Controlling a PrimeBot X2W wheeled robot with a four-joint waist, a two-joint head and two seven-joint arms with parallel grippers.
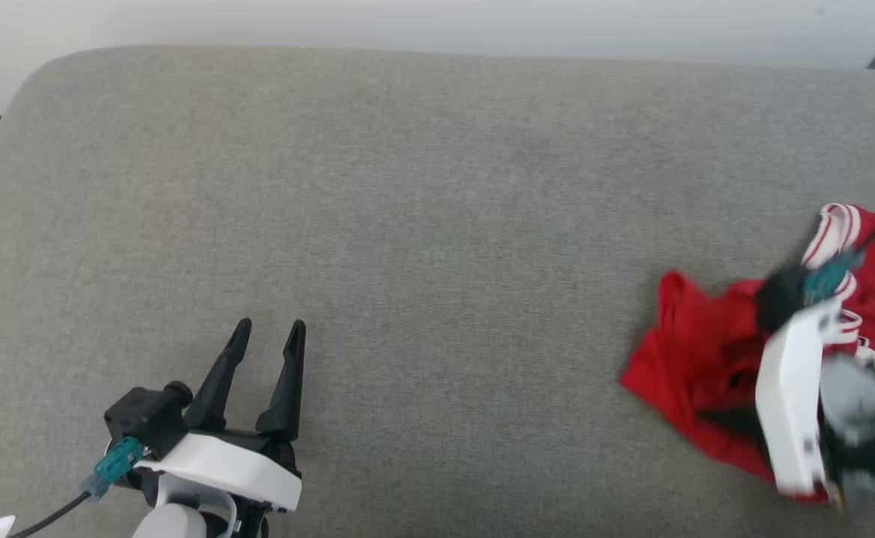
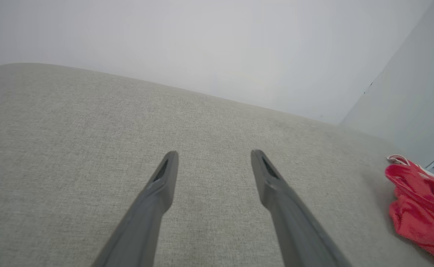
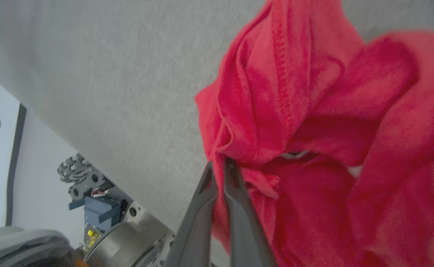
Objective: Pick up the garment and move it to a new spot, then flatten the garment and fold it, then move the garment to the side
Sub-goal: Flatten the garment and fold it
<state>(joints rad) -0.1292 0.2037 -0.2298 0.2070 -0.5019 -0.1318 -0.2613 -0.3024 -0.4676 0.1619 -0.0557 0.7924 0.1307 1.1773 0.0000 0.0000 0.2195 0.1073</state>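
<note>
Grey cushion (image 1: 437,187), pale wall (image 1: 437,22) behind it. So the right gripper (image 3: 218,165) is pinched tight on a fold of the garment (image 3: 294,111), with red cloth bunched up right at its fingertips and beyond. Meanwhile the left gripper (image 1: 270,326) hangs over bare cushion, fingers spread wide, garment well off to its right.

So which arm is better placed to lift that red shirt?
The right arm: its jaws are shut on a fold of the bright red soft fabric shirt. The left arm holds its jaws open over grey fabric cushion, well apart from it.
</note>
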